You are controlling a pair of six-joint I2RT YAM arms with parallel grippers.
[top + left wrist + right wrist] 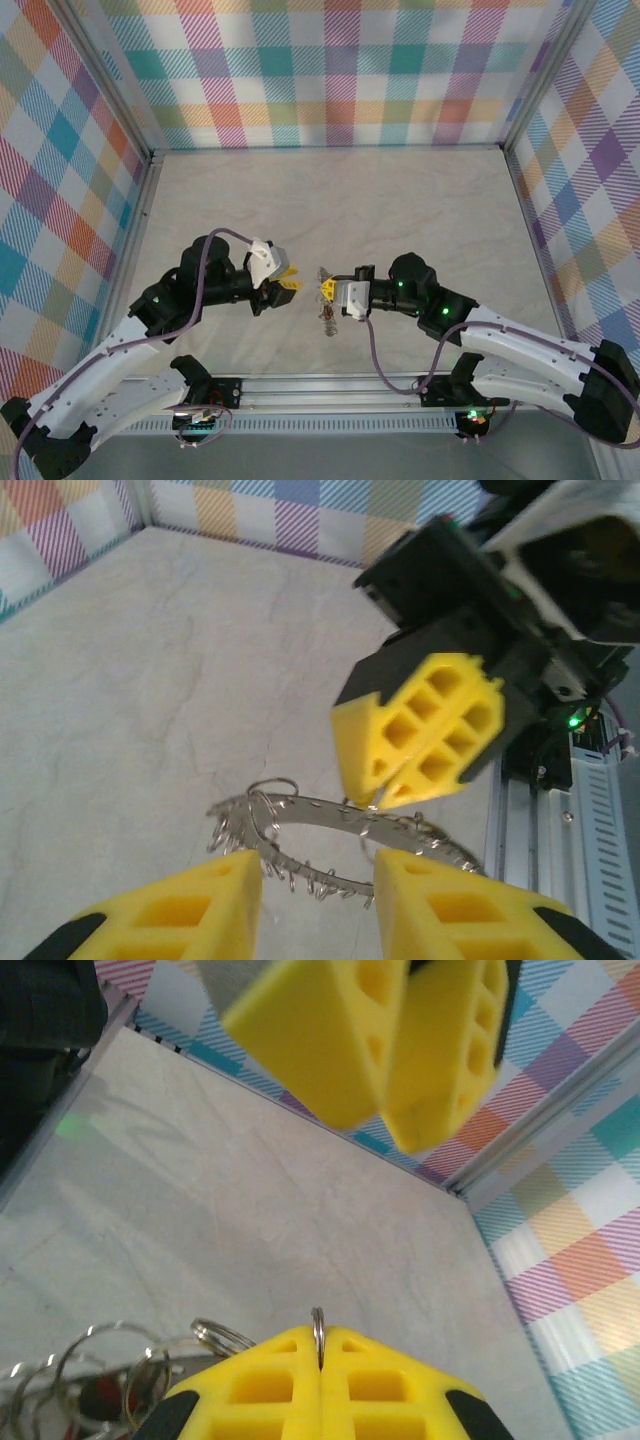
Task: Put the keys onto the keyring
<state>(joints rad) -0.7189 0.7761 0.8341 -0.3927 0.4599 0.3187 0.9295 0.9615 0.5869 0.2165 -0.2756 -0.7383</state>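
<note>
The right gripper (326,290) pinched the keyring (345,818) tight above the table (330,200), small loops (250,805) dangling from it; the left gripper (292,279) faced it, fingers parted, holding nothing

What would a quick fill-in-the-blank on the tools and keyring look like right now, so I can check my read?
1. The right tool is shut on the ____.
2. The left tool is ____, with nothing between its fingers.
3. Both tools have ____ fingers.
Missing words: keyring; open; yellow.
</note>
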